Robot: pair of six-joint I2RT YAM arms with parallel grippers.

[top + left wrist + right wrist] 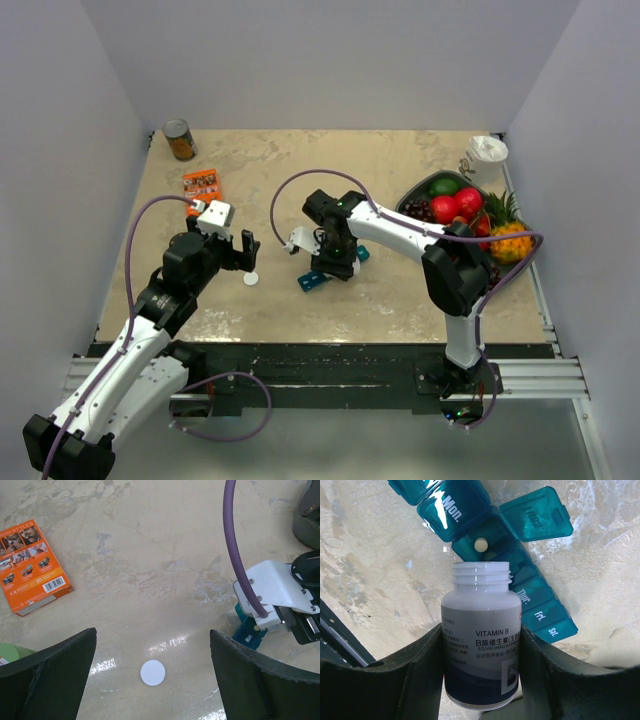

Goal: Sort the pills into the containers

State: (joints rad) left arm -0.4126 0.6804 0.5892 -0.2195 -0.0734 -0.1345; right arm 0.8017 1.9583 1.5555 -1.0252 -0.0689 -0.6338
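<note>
From above, the pill organiser point(313, 281) lies mid-table under the right gripper point(336, 262); left wrist: the left gripper point(152, 636) stands spread wide above a white cap point(152, 672); right wrist: fingers pinch an uncapped vitamin bottle point(481, 645), its mouth near one pill point(481, 544) in an open compartment.

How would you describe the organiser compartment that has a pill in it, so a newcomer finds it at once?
Mid-table, the right gripper holds an uncapped Vitamin B bottle over the teal organiser strip. Just past the bottle's mouth, beside the shut Mon. compartment, sits the open compartment. Unlike its visible neighbours, its lid is flipped back and one pale round pill lies inside.
</note>
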